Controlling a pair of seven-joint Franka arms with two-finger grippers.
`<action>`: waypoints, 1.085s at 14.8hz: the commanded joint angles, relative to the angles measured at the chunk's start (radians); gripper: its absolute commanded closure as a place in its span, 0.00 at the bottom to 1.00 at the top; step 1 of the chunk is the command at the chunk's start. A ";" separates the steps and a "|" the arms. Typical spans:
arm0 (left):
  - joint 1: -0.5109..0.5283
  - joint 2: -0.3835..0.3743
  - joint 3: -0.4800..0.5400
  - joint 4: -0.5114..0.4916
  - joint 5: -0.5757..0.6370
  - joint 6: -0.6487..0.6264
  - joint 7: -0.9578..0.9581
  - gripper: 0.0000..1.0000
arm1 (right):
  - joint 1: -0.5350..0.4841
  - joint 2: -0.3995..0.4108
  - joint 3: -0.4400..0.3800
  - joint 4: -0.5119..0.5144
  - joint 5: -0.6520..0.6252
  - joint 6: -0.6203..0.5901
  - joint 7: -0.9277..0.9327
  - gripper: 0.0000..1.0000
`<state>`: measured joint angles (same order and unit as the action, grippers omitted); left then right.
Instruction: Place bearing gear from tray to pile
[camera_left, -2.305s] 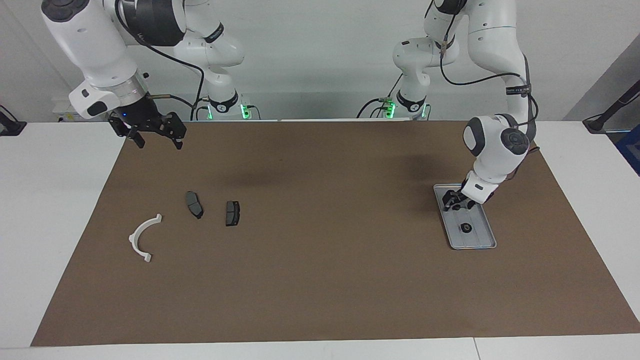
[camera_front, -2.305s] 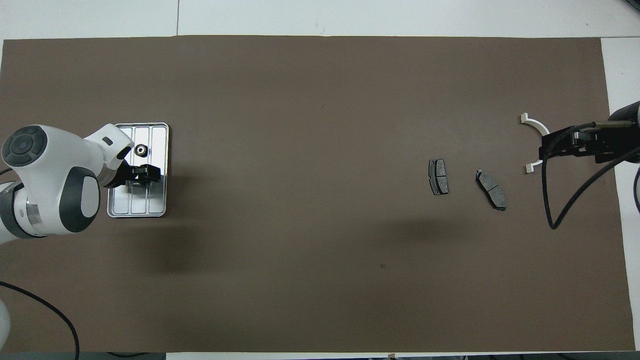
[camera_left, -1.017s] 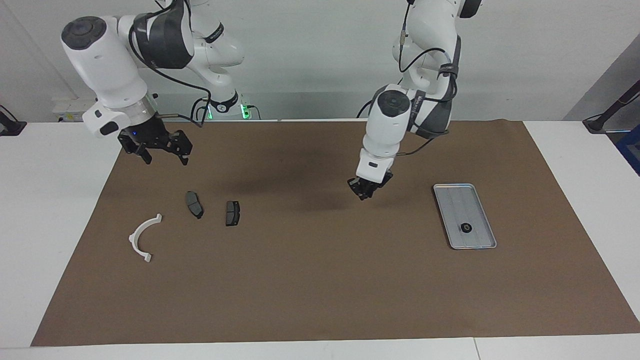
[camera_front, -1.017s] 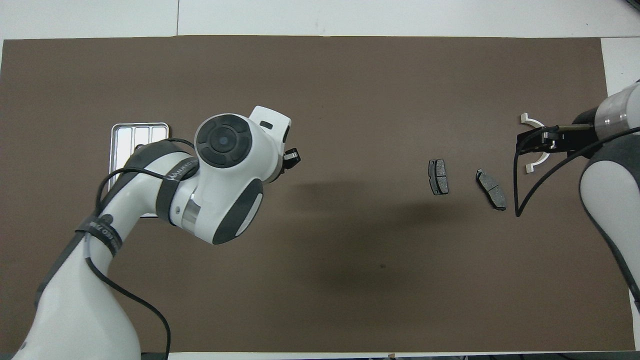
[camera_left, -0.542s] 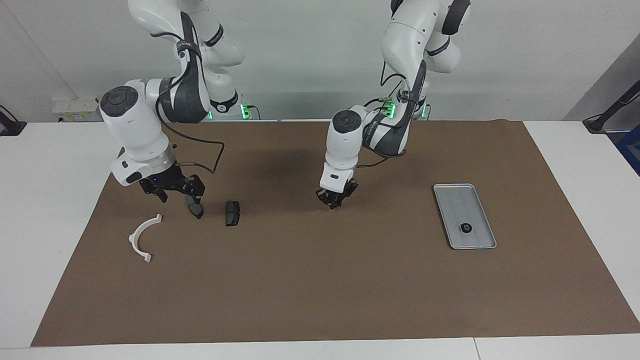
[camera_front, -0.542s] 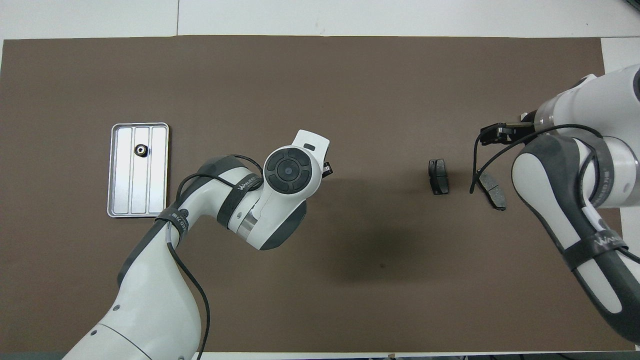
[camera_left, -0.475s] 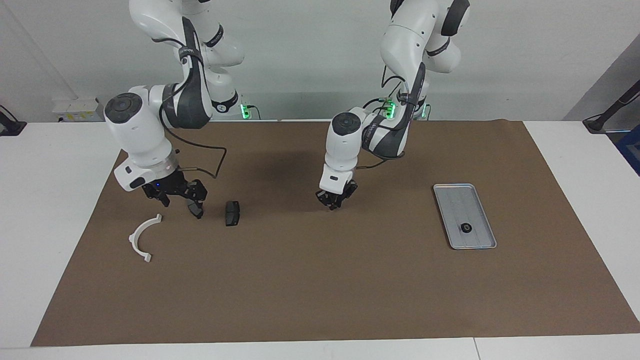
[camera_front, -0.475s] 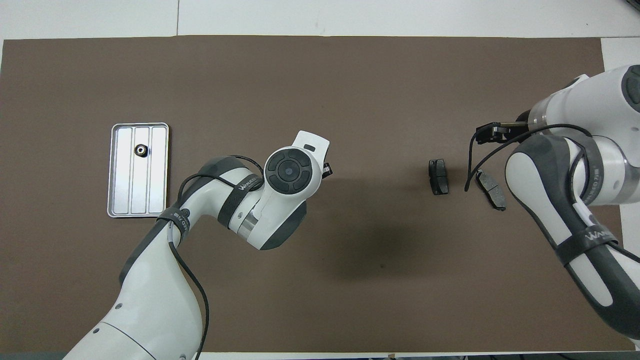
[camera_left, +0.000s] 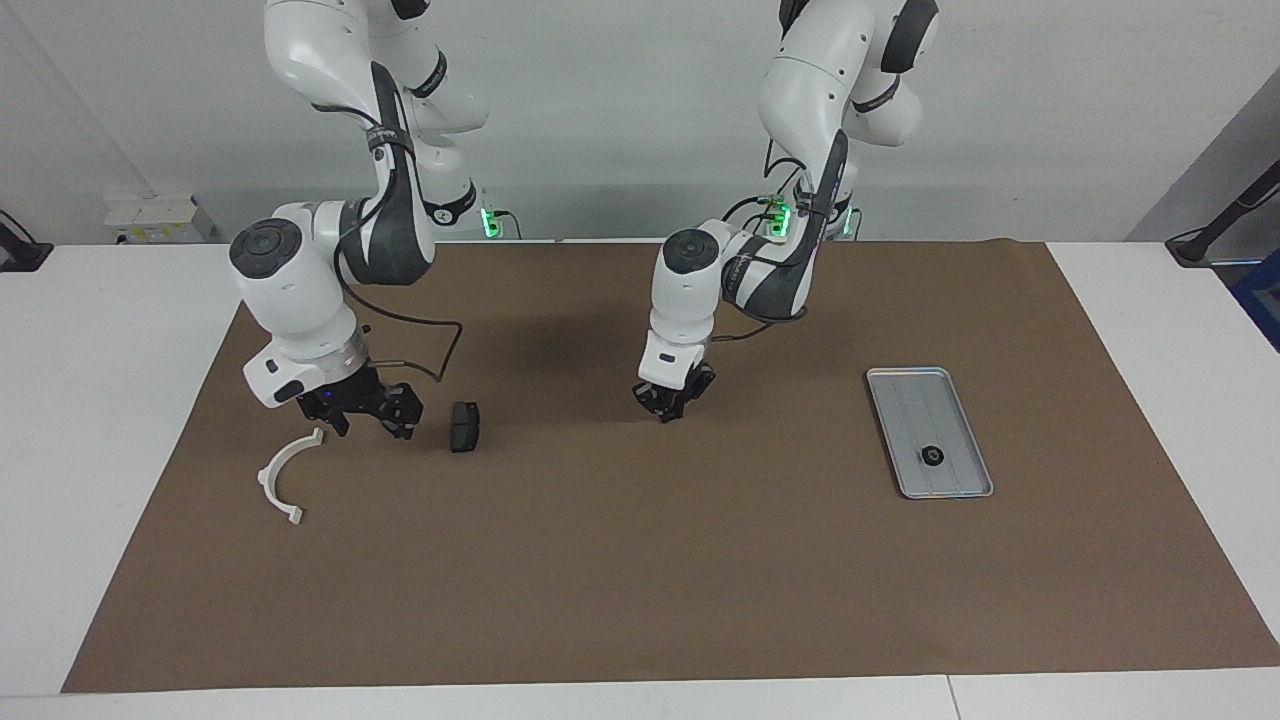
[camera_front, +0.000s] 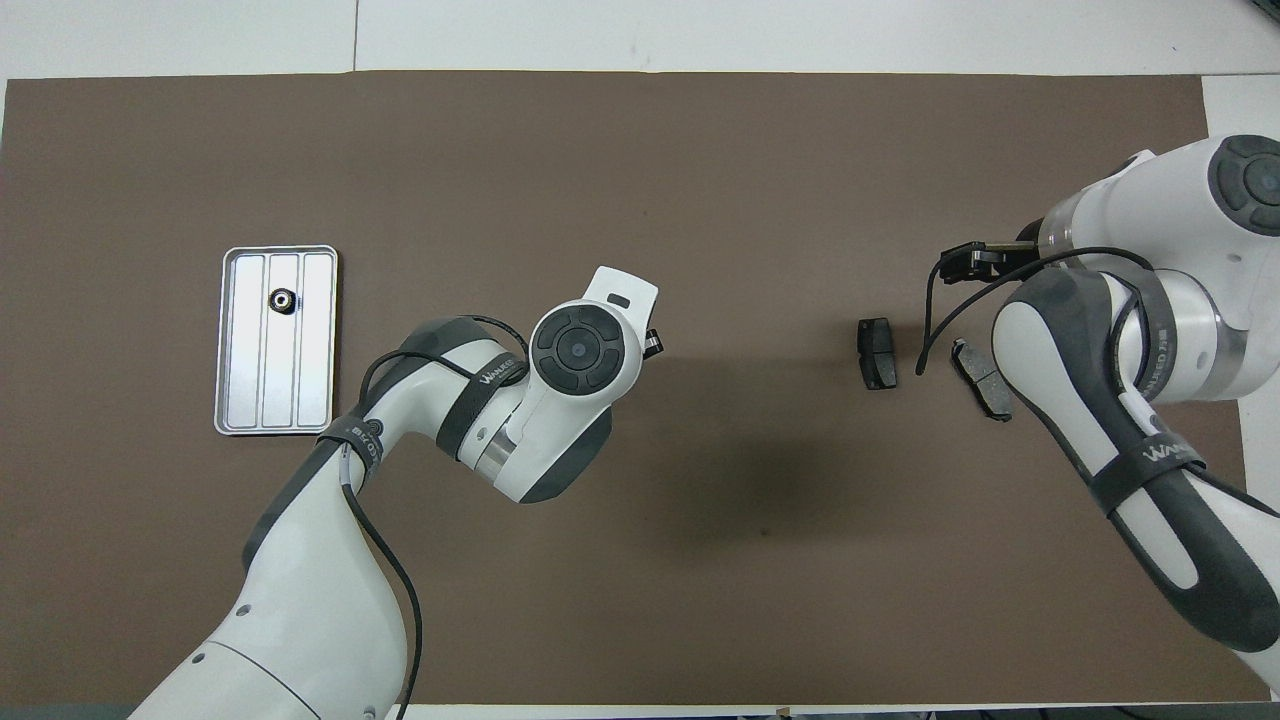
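The bearing gear (camera_left: 932, 456) is a small dark ring lying in the silver tray (camera_left: 905, 385) toward the left arm's end of the table, also seen from above as the gear (camera_front: 283, 298) in the tray (camera_front: 300, 400). My left gripper (camera_left: 670, 405) points down at the mat's middle, away from the tray; whether it holds anything is hidden. The pile has a white half-ring bracket (camera_left: 285, 478) and a dark brake pad (camera_left: 465, 427). My right gripper (camera_left: 368, 422) hangs open, low over the other brake pad (camera_front: 985, 382).
A brown mat (camera_left: 640, 560) covers most of the white table. The wide stretch of mat between the tray and the pile holds only the left gripper. The right arm's body (camera_front: 1130, 400) hides the bracket in the overhead view.
The right gripper has come down and moved toward the table's middle, now covering the brake pad beside the bracket. The left gripper has moved across to the mat's middle.
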<state>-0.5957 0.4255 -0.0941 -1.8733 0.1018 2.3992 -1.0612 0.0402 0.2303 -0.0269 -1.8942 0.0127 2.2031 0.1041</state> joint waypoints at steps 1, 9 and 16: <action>-0.018 -0.017 0.019 0.017 0.024 -0.030 -0.022 0.00 | -0.002 -0.003 0.004 0.001 0.018 0.006 0.014 0.00; 0.336 -0.266 0.025 0.279 -0.066 -0.633 0.578 0.00 | 0.243 -0.002 0.002 0.030 0.004 -0.016 0.492 0.00; 0.683 -0.208 0.024 0.139 -0.091 -0.341 1.077 0.03 | 0.533 0.180 0.001 0.268 0.000 -0.094 1.031 0.00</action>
<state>0.0885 0.1871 -0.0544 -1.6576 0.0174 1.9211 0.0096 0.5384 0.3178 -0.0198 -1.7352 0.0135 2.1538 1.0565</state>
